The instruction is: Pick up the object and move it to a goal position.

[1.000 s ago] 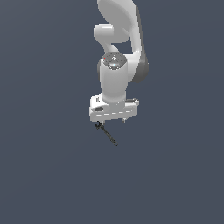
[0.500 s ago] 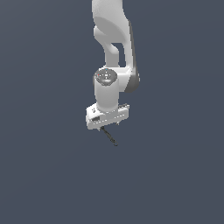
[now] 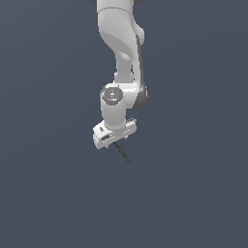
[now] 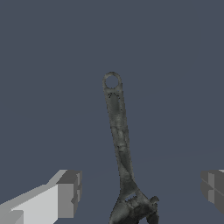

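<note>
My white two-fingered gripper (image 4: 139, 192) hangs over the thin, dark grey-black metal rod-like tool (image 4: 119, 140), and my jaws stand wide apart, holding nothing. In the wrist view one blocky white finger (image 4: 65, 194) sits on one side of the tool and the other finger (image 4: 213, 189) on the other side; neither touches it. The tool's broader, lumpy head end lies nearest to me, in the gap between the jaws roughly midway between the two fingers, and its slim shaft runs away from me to a small round loop (image 4: 112, 81) at the far end. The surface of the shaft looks mottled and worn.

In the exterior view my gripper (image 3: 114, 134) points downward with the same dark tool (image 3: 122, 152) just below it, poking out slantwise toward the exterior view's right. I cannot tell from that view whether my fingertips touch the plain dark slate-grey tabletop (image 3: 48, 193). No edge or corner of the tabletop shows in either view, so I can only say the tool lies on the open surface directly under my hand, near the middle of what the exterior view takes in.

Farther up, my white arm (image 3: 118, 43) rises from the wrist joint with its round grey cap (image 3: 112, 94) and leaves the exterior view at the top.
</note>
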Controlling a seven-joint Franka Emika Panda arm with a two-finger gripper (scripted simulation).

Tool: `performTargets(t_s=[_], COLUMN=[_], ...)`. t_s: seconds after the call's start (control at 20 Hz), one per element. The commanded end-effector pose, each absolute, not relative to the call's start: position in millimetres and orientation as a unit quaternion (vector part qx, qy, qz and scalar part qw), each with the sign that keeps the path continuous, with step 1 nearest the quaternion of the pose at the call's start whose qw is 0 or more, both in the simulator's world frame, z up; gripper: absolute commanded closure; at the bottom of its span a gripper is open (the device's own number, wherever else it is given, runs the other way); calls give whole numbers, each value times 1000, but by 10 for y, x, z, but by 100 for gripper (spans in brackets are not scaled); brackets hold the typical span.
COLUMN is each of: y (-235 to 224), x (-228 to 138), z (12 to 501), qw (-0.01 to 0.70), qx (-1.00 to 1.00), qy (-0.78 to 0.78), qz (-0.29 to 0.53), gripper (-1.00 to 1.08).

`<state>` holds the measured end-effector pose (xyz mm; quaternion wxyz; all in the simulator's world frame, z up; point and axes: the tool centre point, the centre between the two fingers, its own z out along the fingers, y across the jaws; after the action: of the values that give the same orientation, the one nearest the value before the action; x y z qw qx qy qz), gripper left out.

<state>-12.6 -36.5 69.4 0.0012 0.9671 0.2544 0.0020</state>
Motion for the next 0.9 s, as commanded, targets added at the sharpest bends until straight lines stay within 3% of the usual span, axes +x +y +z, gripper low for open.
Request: performTargets(t_s=[0.0, 0.85], y=[-388, -408], x=[-145, -176], z=[633, 262], qw=[1, 0], qx=[964, 961], qy=[267, 277], qz=[1, 0], gripper=[-92, -92])
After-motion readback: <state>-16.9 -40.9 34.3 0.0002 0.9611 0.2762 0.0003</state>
